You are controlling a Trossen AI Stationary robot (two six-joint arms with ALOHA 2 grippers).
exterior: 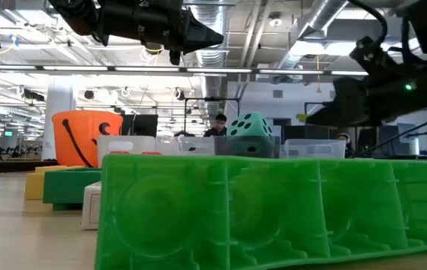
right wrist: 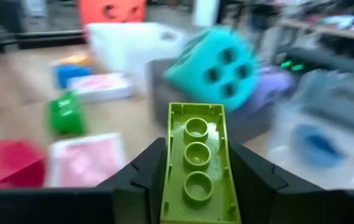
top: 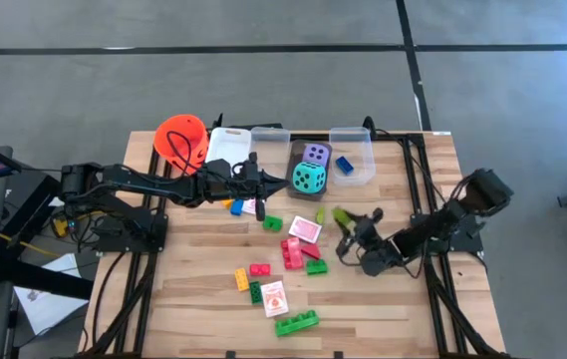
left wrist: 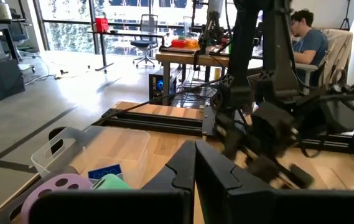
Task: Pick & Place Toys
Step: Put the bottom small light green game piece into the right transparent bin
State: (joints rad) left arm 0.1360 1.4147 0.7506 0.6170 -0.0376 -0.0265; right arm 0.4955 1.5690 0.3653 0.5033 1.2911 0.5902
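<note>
The lime-green brick (right wrist: 195,163) sits lengthwise between the right gripper (right wrist: 196,180)'s jaws, which are clenched on its long sides, lifted just above the desk (top: 203,299) near the pink-white card (top: 305,228). Hard, light, smooth plastic, it likely slips if pinched on the studs; the flat side walls look like the surest hold. The left gripper (top: 254,176) waits clenched and empty near the teal die (top: 310,179).

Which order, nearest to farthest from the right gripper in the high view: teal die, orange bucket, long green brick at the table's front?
From the right gripper, whose jaws hold a lime brick:
1. Teal die, just behind it.
2. Long green brick, at the front edge.
3. Orange bucket, far back corner.
</note>
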